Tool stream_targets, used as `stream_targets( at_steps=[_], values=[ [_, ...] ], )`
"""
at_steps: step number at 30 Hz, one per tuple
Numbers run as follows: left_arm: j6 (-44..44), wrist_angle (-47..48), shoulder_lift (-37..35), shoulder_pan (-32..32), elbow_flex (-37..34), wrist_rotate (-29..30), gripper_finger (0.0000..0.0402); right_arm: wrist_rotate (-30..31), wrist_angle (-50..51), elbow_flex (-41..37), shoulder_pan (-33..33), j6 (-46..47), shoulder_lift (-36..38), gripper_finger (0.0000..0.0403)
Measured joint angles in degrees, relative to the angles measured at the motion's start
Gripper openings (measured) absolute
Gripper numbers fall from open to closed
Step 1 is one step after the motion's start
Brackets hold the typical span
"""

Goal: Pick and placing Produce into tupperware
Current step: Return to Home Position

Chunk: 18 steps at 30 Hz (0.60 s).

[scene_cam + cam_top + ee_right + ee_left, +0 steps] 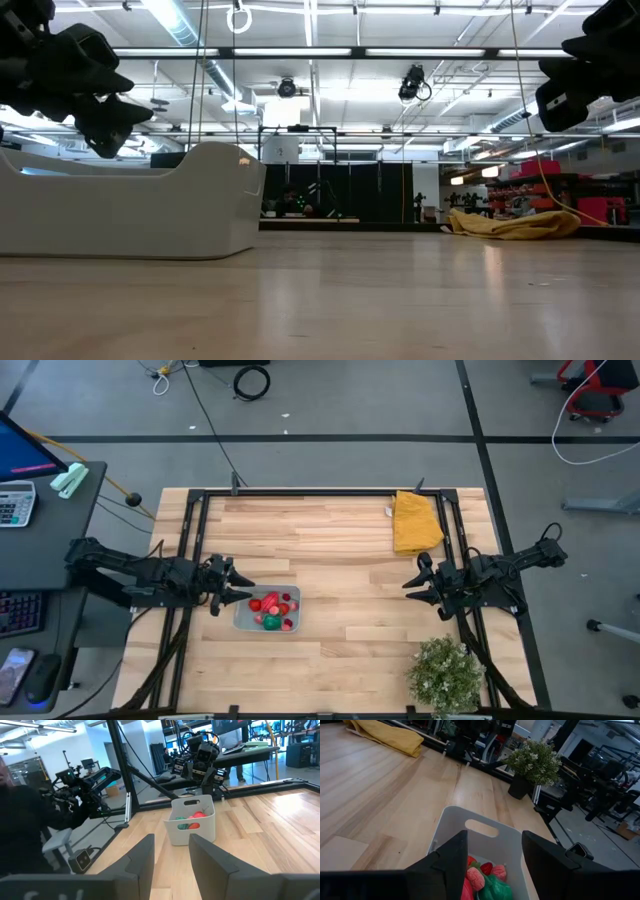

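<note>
The tupperware (268,610), a pale grey container, sits on the table left of centre and holds several red and pink produce pieces (272,603) and one green piece (272,622). It also shows in the left wrist view (485,832), the right wrist view (192,820) and the low view (130,210). My left gripper (236,592) is open and empty, just left of the container and above its left rim. My right gripper (418,586) is open and empty at the table's right side, far from the container.
A yellow folded cloth (415,522) lies at the far right of the table. A bushy green plant (445,675) stands at the near right corner. Bare wood lies between the container and my right gripper. A black frame runs round the table.
</note>
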State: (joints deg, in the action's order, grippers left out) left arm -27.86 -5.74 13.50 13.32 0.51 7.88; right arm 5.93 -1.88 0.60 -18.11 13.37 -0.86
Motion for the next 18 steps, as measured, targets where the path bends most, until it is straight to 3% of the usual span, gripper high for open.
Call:
stream_targets(
  at_steps=[18],
  values=[
    [0.01,0.02,0.0,0.0,0.0,0.0,0.0196,0.0,0.01,-0.02,0.0,0.0,-0.02,0.013]
  ],
)
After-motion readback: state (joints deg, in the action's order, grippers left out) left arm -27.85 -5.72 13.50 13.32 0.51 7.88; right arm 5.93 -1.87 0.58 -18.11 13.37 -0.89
